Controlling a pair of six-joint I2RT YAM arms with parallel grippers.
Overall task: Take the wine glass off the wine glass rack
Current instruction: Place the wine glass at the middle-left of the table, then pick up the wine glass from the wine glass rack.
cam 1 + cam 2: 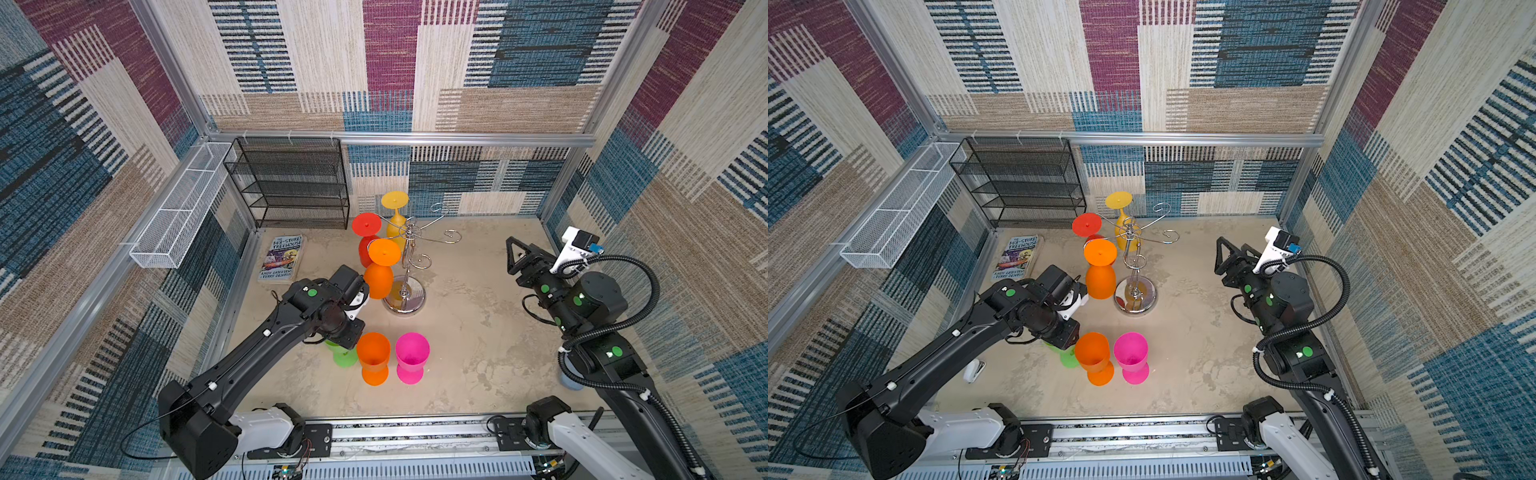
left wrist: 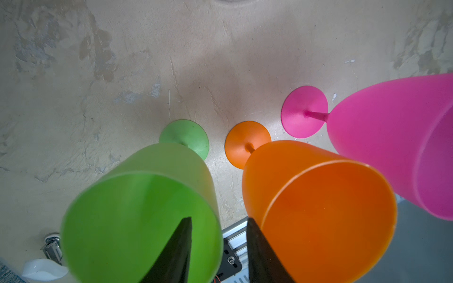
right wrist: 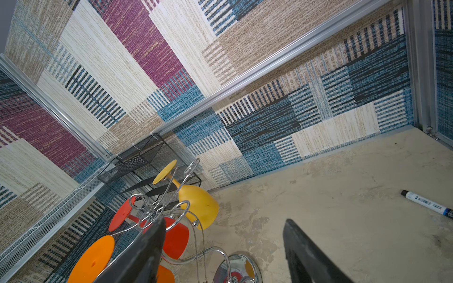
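Three wine glasses (image 1: 378,282) hang inverted on the wine glass rack (image 1: 409,303) at the back of the tabletop (image 1: 478,332) as the left end effector (image 2: 218,219), jaws parted astride the rim of the green glass (image 2: 137,220), should lift straight up to avoid tipping it, while the right end effector (image 3: 224,221) hovers open and empty.

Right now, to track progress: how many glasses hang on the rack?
3 on the rack: a yellow glass at the back, a red glass beside it, and an orange glass nearest the front. None looks hidden.
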